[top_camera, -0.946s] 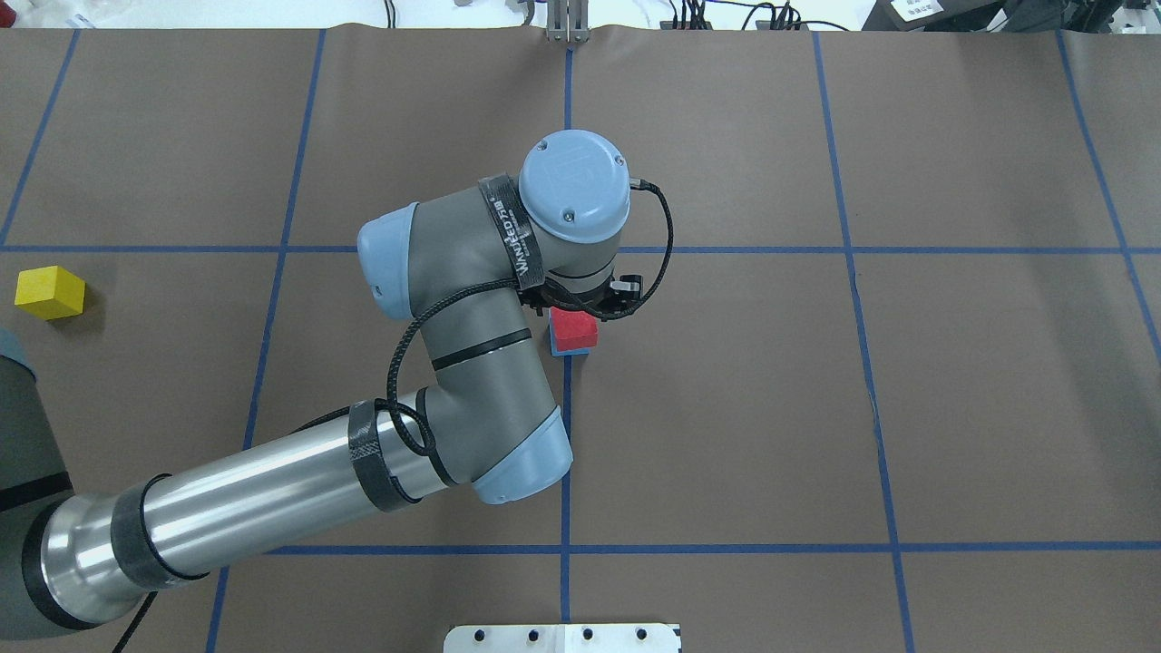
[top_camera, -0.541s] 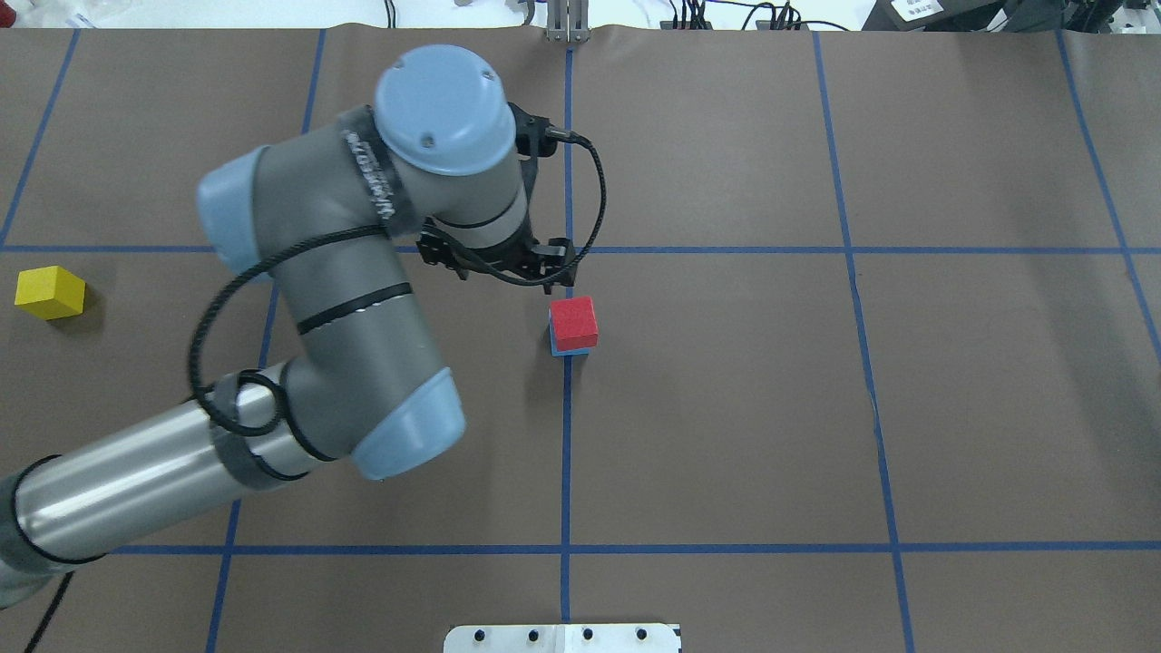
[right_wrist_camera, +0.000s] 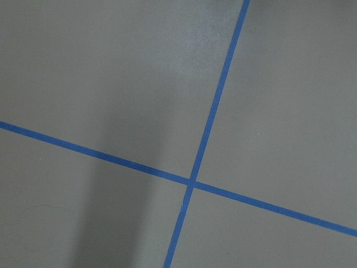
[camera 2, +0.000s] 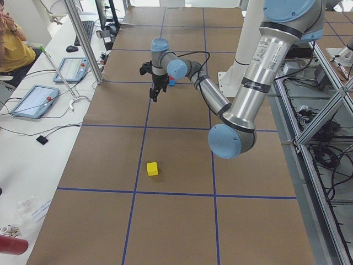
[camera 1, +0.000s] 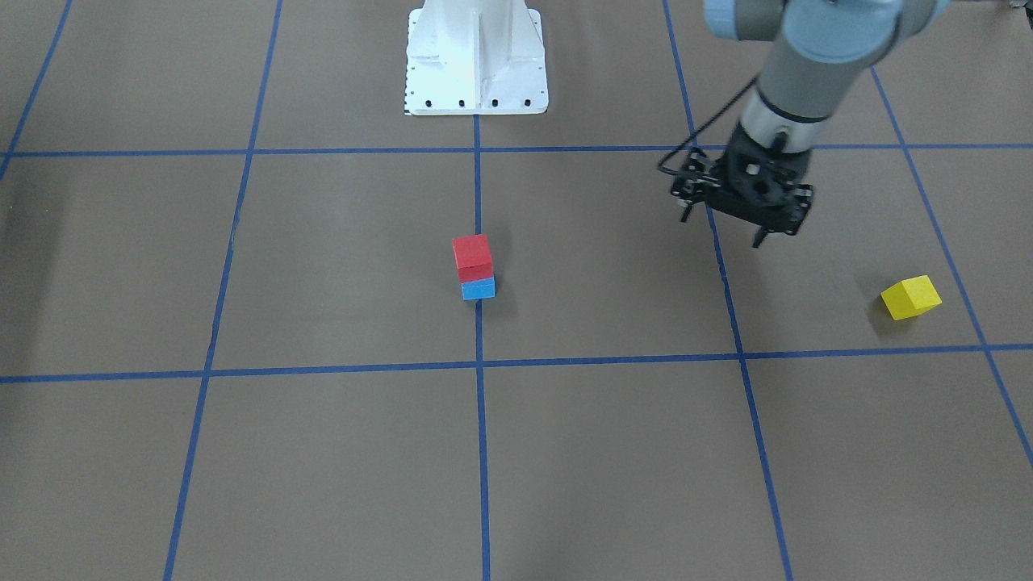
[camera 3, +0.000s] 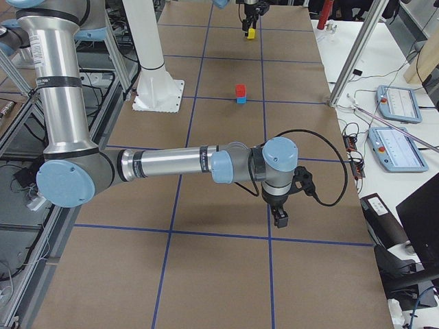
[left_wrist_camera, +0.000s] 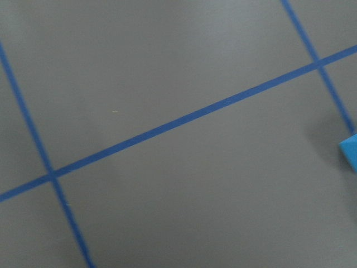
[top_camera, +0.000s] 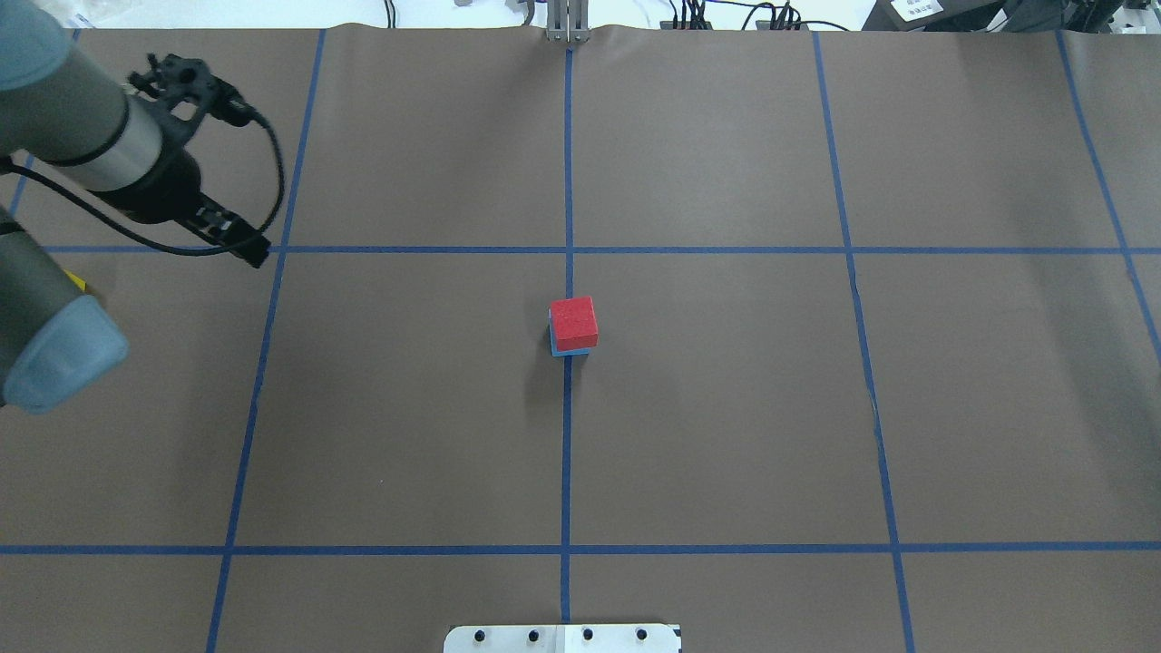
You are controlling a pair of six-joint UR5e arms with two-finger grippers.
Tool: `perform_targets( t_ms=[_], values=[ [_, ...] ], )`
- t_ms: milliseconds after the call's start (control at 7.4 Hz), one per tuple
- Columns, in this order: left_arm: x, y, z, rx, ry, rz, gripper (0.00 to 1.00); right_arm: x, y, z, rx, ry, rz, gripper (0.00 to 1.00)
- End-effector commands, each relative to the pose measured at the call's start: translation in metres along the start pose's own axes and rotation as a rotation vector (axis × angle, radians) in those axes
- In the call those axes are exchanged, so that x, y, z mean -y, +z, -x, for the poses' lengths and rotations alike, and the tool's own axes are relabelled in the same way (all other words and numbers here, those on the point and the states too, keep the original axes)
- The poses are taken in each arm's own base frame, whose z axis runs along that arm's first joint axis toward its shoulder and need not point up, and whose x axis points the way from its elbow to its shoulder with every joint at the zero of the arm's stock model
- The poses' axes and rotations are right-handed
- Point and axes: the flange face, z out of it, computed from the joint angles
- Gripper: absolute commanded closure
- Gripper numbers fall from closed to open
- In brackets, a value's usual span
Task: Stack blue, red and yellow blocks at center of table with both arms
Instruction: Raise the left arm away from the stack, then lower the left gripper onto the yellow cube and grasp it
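A red block (top_camera: 574,322) sits on a blue block (camera 1: 478,288) at the table's center, on a tape line. The stack also shows in the front view, with the red block (camera 1: 472,257) on top. A yellow block (camera 1: 910,297) lies alone far to the robot's left; in the overhead view my left arm hides nearly all of it. My left gripper (camera 1: 722,230) is open and empty, held above the table between the stack and the yellow block. My right gripper (camera 3: 280,218) hangs over bare table far to the right; I cannot tell if it is open or shut.
The robot's white base plate (camera 1: 476,97) stands at the near edge of the table. Blue tape lines (top_camera: 567,549) grid the brown cover. Tablets (camera 2: 34,100) and cables lie on the side bench beyond the table's far edge.
My left gripper has left the red block on the blue one and swung up and far to the left. The stack has not moved.
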Motion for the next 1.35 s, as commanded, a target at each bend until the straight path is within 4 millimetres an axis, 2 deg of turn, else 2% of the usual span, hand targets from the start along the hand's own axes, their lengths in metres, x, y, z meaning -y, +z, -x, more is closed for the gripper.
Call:
perform_targets(
  t_ms=[0, 270, 405, 541, 946, 1081, 1216],
  values=[
    [-0.086, 0.026, 0.107, 0.006, 0.066, -0.005, 0.0, 0.0, 0.0, 0.0, 0.0, 0.001, -0.001, 0.0],
    [-0.12, 0.082, 0.197, -0.041, 0.263, -0.054, 0.0, 0.0, 0.0, 0.0, 0.0, 0.0, 0.0, 0.0],
    [-0.141, 0.095, 0.241, -0.101, 0.322, -0.077, 0.0, 0.001, 0.0, 0.001, 0.0, -0.002, -0.001, 0.0],
    [-0.154, 0.1, 0.257, -0.108, 0.375, -0.088, 0.0, 0.001, 0.0, 0.001, 0.0, -0.002, -0.001, 0.0],
    [-0.174, 0.112, 0.264, -0.107, 0.478, -0.086, 0.0, 0.0, 0.0, 0.0, 0.0, -0.002, 0.0, 0.0],
    [-0.175, 0.115, 0.266, -0.114, 0.371, -0.077, 0.0, 0.0, 0.0, 0.0, 0.0, -0.001, -0.001, 0.0],
    [-0.17, 0.108, 0.261, -0.123, 0.12, -0.078, 0.01, -0.001, 0.0, -0.001, 0.0, 0.002, 0.0, 0.0]
  ],
)
